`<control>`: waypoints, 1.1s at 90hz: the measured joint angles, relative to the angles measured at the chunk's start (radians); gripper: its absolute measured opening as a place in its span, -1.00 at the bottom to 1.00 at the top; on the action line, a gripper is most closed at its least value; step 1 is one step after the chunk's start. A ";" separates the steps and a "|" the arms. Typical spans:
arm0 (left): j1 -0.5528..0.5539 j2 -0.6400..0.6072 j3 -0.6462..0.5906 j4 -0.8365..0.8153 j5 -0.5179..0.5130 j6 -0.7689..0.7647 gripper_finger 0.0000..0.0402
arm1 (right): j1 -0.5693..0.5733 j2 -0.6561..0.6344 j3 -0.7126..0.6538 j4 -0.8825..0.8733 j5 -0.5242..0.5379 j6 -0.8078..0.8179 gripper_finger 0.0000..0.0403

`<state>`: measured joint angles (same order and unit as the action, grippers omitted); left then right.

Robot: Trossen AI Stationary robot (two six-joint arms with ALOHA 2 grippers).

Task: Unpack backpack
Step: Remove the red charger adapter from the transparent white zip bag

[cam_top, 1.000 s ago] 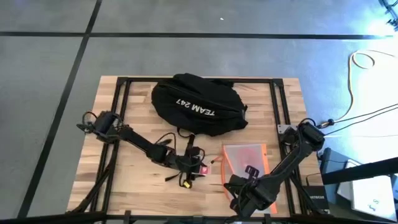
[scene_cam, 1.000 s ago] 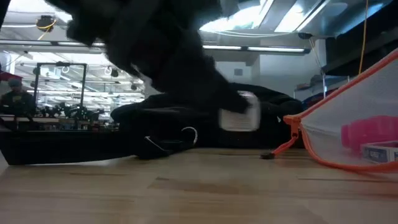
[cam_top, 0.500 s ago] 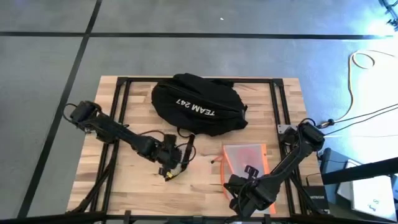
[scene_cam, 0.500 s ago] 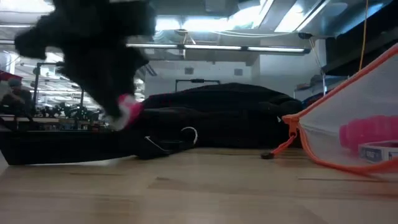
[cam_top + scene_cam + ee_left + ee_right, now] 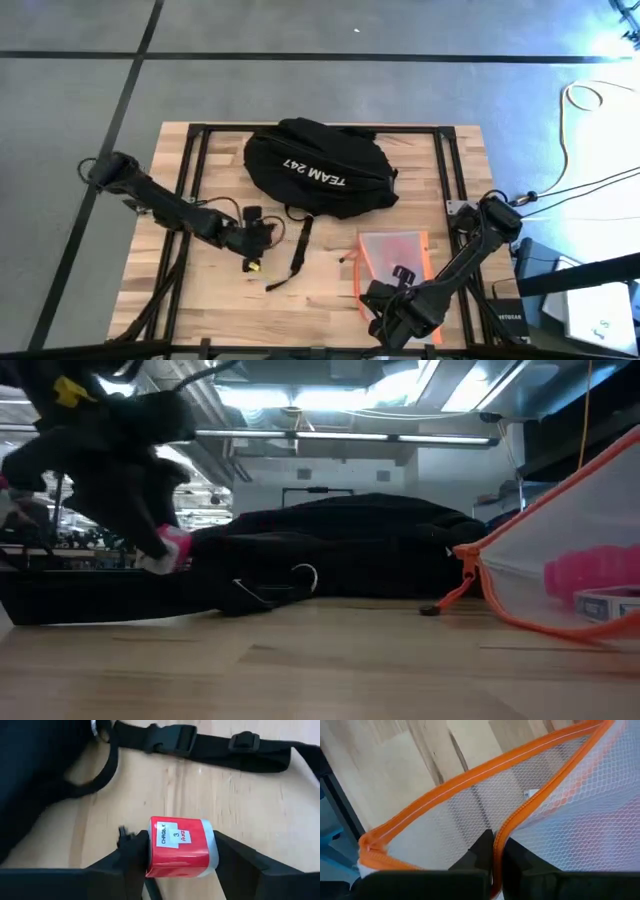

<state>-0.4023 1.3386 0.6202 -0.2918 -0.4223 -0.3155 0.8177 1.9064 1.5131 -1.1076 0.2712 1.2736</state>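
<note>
The left pincer (image 5: 177,851) grips a red box (image 5: 179,846) next to a loose strap (image 5: 297,247) beside the backpack (image 5: 318,166); the right pincer (image 5: 495,851) pinches the mesh pouch (image 5: 393,256).

You have one backpack (image 5: 318,167), one orange-edged mesh pouch (image 5: 393,258), one red block (image 5: 181,847) and two pincers, left (image 5: 254,240) and right (image 5: 494,851), on the counter (image 5: 220,290).

You can read white "TEAM 247" lettering on the backpack (image 5: 318,168). A white label on the red box (image 5: 180,847) reads "CHRGBLK", with "3" below it and small red writing beside, illegible.
</note>
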 joint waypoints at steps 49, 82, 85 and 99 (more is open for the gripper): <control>-0.017 -0.174 -0.395 0.625 0.108 -0.161 -0.09 | 0.000 0.000 0.000 0.002 0.008 0.000 -1.00; -0.017 -0.144 -0.420 0.642 0.089 -0.214 -0.09 | 0.000 0.000 0.000 0.003 0.008 0.000 -1.00; -0.017 -0.138 -0.420 0.642 0.089 -0.219 -0.09 | 0.000 0.000 0.000 0.003 0.008 0.000 -1.00; -0.017 -0.112 -0.420 0.643 0.089 -0.223 -0.09 | 0.000 0.000 0.000 0.003 0.008 0.000 -1.00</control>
<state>-0.4194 1.2265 0.2001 0.3515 -0.3332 -0.5381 0.8177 1.9064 1.5131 -1.1046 0.2794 1.2736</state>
